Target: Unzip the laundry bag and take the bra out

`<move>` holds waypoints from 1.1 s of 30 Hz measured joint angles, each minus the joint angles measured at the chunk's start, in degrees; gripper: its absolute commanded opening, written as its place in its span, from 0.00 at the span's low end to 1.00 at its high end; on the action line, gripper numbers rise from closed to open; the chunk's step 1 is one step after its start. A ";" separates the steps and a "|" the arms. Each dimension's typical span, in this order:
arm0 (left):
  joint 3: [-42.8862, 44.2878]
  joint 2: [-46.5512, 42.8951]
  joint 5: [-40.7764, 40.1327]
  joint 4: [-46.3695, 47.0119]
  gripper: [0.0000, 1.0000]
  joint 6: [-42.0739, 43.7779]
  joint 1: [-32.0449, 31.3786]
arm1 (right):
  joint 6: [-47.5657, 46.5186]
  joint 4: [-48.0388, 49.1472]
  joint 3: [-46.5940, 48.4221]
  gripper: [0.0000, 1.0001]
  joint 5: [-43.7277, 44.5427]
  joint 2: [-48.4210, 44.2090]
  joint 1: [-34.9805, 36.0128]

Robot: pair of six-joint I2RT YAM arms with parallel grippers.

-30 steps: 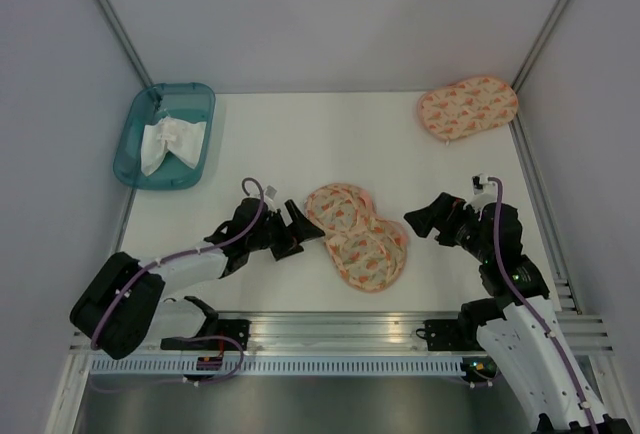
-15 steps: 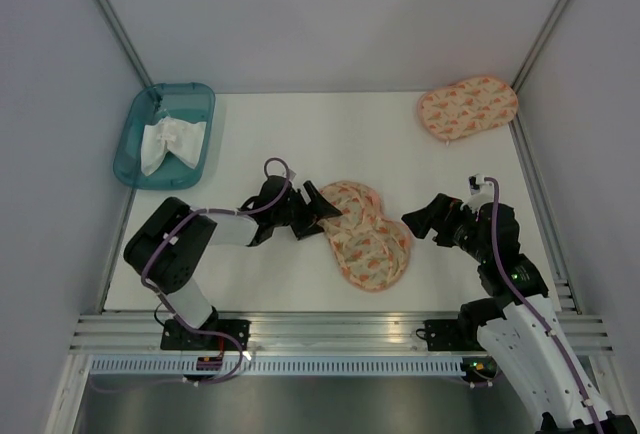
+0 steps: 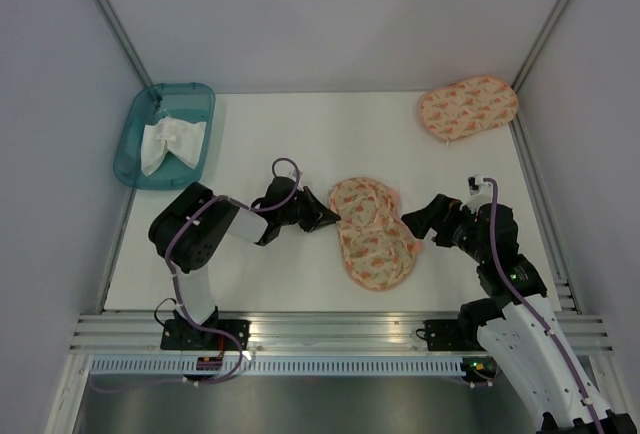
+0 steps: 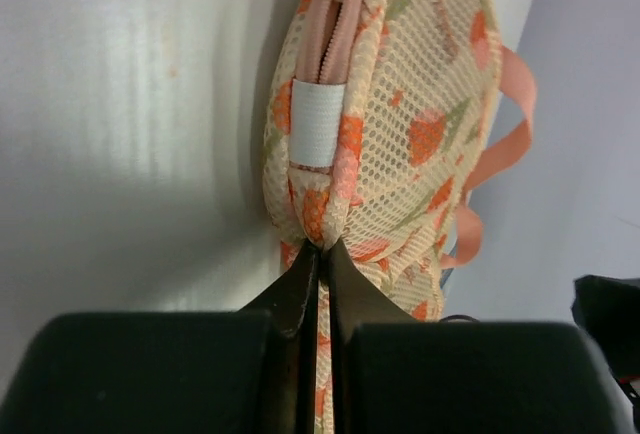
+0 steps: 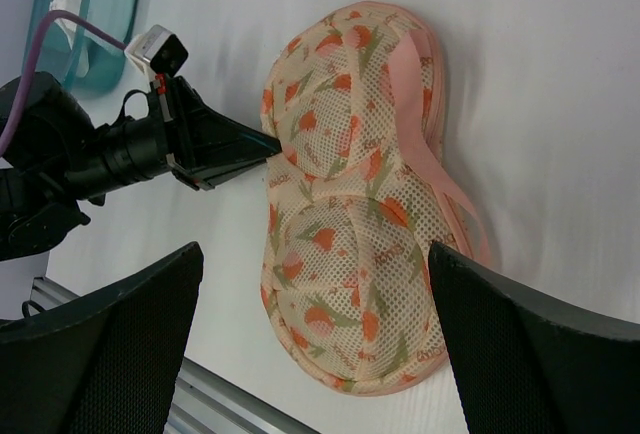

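My left gripper is pinching the laundry bag rim, clear only from its wrist; my right gripper is gaping empty beside it.

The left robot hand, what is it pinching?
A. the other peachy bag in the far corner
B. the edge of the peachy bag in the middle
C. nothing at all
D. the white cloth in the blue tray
B: the left wrist view shows the left gripper shut on the edge of the laundry bag.

Open table behind the laundry bag — left claw tight on its edge, right claw open and empty beside it
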 measured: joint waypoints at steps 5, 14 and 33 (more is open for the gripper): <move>0.13 -0.83 1.51 5.60 0.02 0.46 0.72 | -0.02 0.37 -1.18 0.98 0.02 0.00 0.26; 14.88 -18.73 1.25 -10.60 0.02 18.60 7.37 | -0.44 0.37 -1.55 0.98 0.57 -0.09 0.26; 26.01 -13.92 -18.16 -47.58 0.02 56.63 -16.24 | -0.57 0.15 -1.75 0.98 5.38 -0.68 0.26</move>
